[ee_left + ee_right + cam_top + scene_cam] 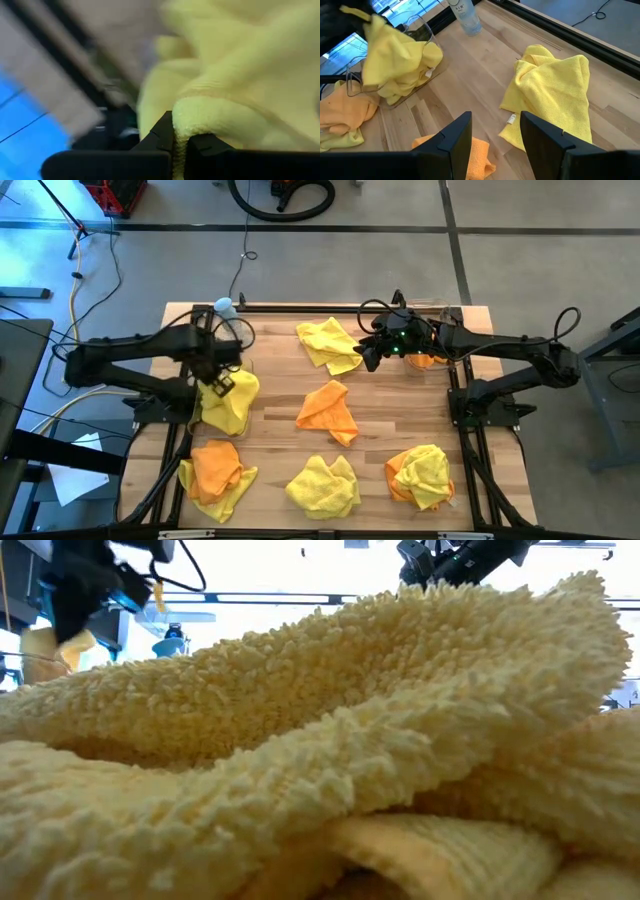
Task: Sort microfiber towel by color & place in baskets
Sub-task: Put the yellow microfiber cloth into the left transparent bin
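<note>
From table height a yellow towel [330, 740] blocks nearly everything. On the table lie five loose heaps, three near, an orange one [328, 410] mid-table and a yellow one [330, 343] far. The left gripper [218, 385] pinches a yellow cloth [232, 402] over its half-hidden basket [415, 30]; the right gripper [372, 352] hovers empty, fingers apart.

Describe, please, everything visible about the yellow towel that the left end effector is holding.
The yellow towel is a soft, fuzzy microfiber cloth, bright yellow and crumpled. The left end effector is shut on a folded edge of it, so the cloth hangs bunched below the fingers. It sits over the transparent basket on the table's left side, and its lower part rests on other yellow cloth already inside. A small white tag shows at its side in the right wrist view.
</note>
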`<state>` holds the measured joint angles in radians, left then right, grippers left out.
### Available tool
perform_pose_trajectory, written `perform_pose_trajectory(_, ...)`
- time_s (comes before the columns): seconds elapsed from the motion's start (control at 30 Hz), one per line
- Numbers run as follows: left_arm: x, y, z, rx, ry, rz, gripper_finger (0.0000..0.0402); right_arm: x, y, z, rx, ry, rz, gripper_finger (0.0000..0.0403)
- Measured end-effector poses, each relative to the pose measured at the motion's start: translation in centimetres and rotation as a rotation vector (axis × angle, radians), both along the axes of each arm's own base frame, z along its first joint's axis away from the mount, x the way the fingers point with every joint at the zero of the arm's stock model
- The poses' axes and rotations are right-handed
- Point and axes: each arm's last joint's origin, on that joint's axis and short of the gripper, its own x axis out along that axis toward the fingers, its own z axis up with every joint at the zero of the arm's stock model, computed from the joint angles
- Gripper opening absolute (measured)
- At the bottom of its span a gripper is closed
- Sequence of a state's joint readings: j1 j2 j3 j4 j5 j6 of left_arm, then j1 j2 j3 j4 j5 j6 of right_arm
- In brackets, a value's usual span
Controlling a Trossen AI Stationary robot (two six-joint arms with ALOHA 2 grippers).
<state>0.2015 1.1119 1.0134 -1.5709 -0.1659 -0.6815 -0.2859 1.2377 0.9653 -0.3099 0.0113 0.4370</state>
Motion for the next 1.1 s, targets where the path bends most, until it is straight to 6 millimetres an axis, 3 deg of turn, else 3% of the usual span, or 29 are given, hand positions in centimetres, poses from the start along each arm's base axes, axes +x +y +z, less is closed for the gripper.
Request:
perform_pose_trajectory(0.13,1.5,0.8,-1.0,0.085,0.044,0.030,0.0000,0.0,0.0,0.0,0.000,0.000,0.000,0.0162)
perform_pose_trajectory(0.4,5.5,0.6,-1.6,0.112,-0.256,0.055,0.0000,-0.1,0.0,-0.1,0.004,0.014,0.000,0.0162)
perform_pose_trajectory(0.67,5.0,0.1,-3.6,0.077,-0.149,0.267,0.0000,-0.3,0.1,-0.4,0.004,0.054,0.000,0.0162)
perform_pose_trajectory(1.1,3.2,0.5,-10.3,0.070,-0.128,0.483,0.0002,-0.3,0.1,-0.5,-0.023,0.069,0.017,0.0162)
